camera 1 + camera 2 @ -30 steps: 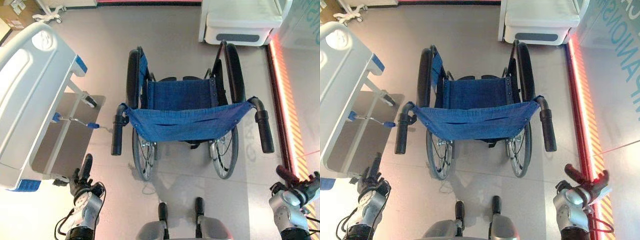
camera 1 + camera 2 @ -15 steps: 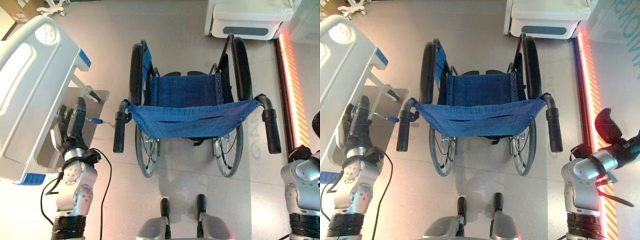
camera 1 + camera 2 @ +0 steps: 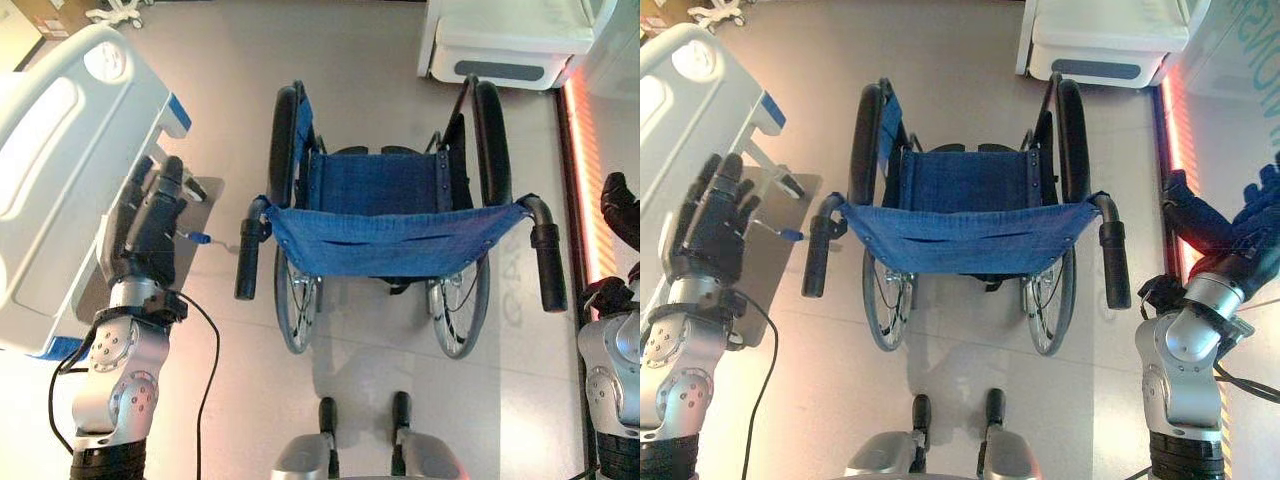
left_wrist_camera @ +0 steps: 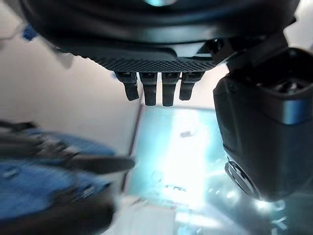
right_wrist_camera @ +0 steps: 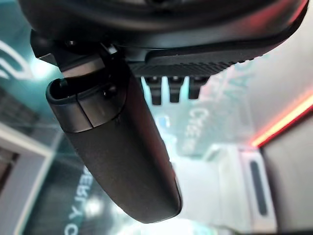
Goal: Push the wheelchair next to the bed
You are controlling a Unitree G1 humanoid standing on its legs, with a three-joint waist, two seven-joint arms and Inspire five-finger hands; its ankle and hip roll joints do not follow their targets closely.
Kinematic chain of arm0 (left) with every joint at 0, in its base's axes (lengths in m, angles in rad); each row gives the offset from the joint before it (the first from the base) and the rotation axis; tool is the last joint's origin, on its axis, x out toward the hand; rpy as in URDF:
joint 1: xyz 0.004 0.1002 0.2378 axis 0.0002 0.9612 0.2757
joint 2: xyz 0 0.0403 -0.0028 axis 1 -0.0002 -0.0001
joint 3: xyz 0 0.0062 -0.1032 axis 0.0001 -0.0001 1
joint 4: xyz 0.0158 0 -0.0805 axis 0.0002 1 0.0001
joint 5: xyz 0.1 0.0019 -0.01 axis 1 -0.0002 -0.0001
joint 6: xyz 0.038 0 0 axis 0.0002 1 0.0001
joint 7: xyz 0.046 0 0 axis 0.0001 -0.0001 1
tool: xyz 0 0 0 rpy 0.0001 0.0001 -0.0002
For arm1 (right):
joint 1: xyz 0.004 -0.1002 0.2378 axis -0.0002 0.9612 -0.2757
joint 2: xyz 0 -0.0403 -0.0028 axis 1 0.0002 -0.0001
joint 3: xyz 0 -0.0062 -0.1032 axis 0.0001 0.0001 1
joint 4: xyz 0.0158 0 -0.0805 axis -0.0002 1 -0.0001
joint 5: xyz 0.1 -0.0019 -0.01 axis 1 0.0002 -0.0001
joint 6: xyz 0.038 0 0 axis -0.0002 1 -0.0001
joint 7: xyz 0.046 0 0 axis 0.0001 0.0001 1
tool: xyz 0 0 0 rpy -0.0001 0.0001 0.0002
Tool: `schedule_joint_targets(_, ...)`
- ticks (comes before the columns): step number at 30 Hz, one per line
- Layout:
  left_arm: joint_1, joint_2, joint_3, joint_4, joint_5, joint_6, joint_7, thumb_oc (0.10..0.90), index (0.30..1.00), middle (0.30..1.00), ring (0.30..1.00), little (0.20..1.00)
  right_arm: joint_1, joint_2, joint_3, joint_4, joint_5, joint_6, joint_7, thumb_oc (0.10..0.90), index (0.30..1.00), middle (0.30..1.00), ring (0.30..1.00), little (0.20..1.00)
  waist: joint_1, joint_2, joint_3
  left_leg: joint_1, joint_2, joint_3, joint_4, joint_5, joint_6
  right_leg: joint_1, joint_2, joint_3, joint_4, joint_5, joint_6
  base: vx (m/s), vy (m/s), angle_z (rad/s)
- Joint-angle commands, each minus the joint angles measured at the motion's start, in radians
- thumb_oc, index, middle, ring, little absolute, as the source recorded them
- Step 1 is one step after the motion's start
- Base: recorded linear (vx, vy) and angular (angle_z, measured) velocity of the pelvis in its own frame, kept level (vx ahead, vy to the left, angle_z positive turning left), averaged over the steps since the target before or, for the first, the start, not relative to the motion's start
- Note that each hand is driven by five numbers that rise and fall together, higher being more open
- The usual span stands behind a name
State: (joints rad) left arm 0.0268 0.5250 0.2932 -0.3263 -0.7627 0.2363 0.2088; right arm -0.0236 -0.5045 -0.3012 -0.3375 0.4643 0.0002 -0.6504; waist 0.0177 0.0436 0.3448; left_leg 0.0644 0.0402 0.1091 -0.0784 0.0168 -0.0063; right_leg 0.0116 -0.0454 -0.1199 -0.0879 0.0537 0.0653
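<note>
Wheelchair (image 3: 395, 235): parked mid-floor straight ahead, back toward the robot, to the right of the bed and apart from it; not yet gripped.
Progress: nothing of the push done, by the look of it; both push handles free, both hands raised but short of them. Left to do, as judged: close on the two handles, then roll and steer left toward the bed.
Seat and backrest: blue woven fabric, slung loose between the frame tubes, sagging at the lower edge, riveted at the corners.
Left push handle (image 3: 247, 262): black ribbed grip, cylindrical, on a bent dark tube.
Right push handle (image 3: 550, 266): same make, angled slightly outward.
Wheels: large spoked rims with thin tyres below the seat; black padded armrests running forward above them.
Left hand (image 3: 150, 225): dark, fingers straight and slightly spread, held over the bed's edge, beside the left handle but not touching it.
Right hand (image 3: 1225, 225): dark, fingers extended and apart, outboard of the right handle, clear of it.
Bed (image 3: 60, 170): white moulded plastic end panel, rounded corners, blue corner accents, grey metal underframe.
Floor (image 3: 220, 80): smooth grey, glossy, a red lit strip along the right side.
White cabinet (image 3: 510, 40): boxy, rounded, beyond the chair.
</note>
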Motion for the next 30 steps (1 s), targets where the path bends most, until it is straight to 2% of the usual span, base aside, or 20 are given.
schedule_joint_targets(1,-0.014,0.135,0.079,-0.077,-0.042,-0.028,-0.059,0.800,0.900,0.900,0.900,0.900,0.003,-0.047,-0.048,-0.128,0.145,-0.016,0.149,0.800,0.900,0.900,0.900,0.900,-0.011,-0.041,-0.108,-0.078,-0.005,-0.028,0.024,0.022,-0.019,-0.022,-0.047,0.022,0.065,-0.011,0.019,0.00,0.000,0.00)
schedule_joint_targets(6,0.005,0.156,0.055,-0.088,-0.045,0.027,-0.115,0.800,0.900,0.900,0.900,0.900,0.028,-0.046,0.002,-0.135,0.265,0.095,0.214,0.800,0.900,0.900,0.900,0.900,-0.008,-0.050,-0.117,-0.071,-0.004,-0.023,0.022,0.020,-0.019,-0.017,-0.046,0.015,0.065,-0.014,0.023,0.00,0.000,0.00)
schedule_joint_targets(10,0.017,0.174,0.031,-0.097,-0.058,0.088,-0.164,0.800,0.900,0.900,0.900,0.900,0.046,-0.057,0.022,-0.121,0.263,0.152,0.200,0.800,0.900,0.900,0.900,0.900,-0.001,-0.058,-0.128,-0.063,-0.002,-0.021,0.024,0.015,-0.019,-0.003,-0.047,0.005,0.059,-0.016,0.027,0.01,-0.012,0.01)
schedule_joint_targets(13,0.025,0.191,0.033,-0.100,-0.080,0.092,-0.165,0.800,0.900,0.900,0.900,0.900,0.051,-0.072,0.022,-0.117,0.297,0.176,0.207,0.800,0.900,0.900,0.900,0.900,0.001,-0.061,-0.133,-0.057,-0.002,-0.020,0.025,0.013,-0.019,0.005,-0.046,0.003,0.056,-0.017,0.029,0.03,-0.011,0.00)
schedule_joint_targets(17,0.030,0.215,0.035,-0.111,-0.132,0.087,-0.182,0.800,0.900,0.900,0.900,0.900,0.064,-0.094,0.039,-0.126,0.461,0.223,0.280,0.800,0.900,0.900,0.900,0.900,0.006,-0.067,-0.143,-0.049,0.000,-0.019,0.031,0.010,-0.019,0.019,-0.045,-0.003,0.054,-0.019,0.030,0.05,-0.015,0.00)
schedule_joint_targets(21,0.021,0.218,-0.003,-0.126,-0.161,0.107,-0.216,0.800,0.900,0.900,0.900,0.900,0.070,-0.094,0.084,-0.147,0.506,0.229,0.308,0.800,0.900,0.900,0.900,0.900,0.008,-0.070,-0.146,-0.044,0.001,-0.021,0.032,0.010,-0.019,0.027,-0.045,-0.007,0.053,-0.021,0.031,0.04,-0.013,-0.01)
schedule_joint_targets(25,0.008,0.233,-0.048,-0.141,-0.197,0.127,-0.262,0.800,0.900,0.900,0.900,0.900,0.066,-0.104,0.099,-0.155,0.492,0.224,0.278,0.800,0.900,0.900,0.900,0.900,0.010,-0.073,-0.149,-0.038,0.004,-0.020,0.030,0.009,-0.020,0.036,-0.045,-0.010,0.049,-0.021,0.036,0.04,-0.015,0.00)
schedule_joint_targets(28,0.004,0.254,-0.067,-0.144,-0.153,0.136,-0.268,0.800,0.900,0.900,0.900,0.900,0.067,-0.120,0.098,-0.141,0.469,0.235,0.251,0.800,0.900,0.900,0.900,0.900,0.009,-0.073,-0.153,-0.034,0.005,-0.017,0.026,0.010,-0.020,0.039,-0.044,-0.011,0.046,-0.020,0.040,0.04,-0.010,0.00)
schedule_joint_targets(30,0.011,0.261,-0.069,-0.141,-0.101,0.168,-0.260,0.800,0.900,0.900,0.900,0.900,0.073,-0.128,0.096,-0.137,0.465,0.246,0.240,0.800,0.900,0.900,0.900,0.900,0.010,-0.074,-0.153,-0.033,0.005,-0.017,0.026,0.010,-0.020,0.041,-0.043,-0.013,0.045,-0.020,0.041,0.00,0.000,0.00)
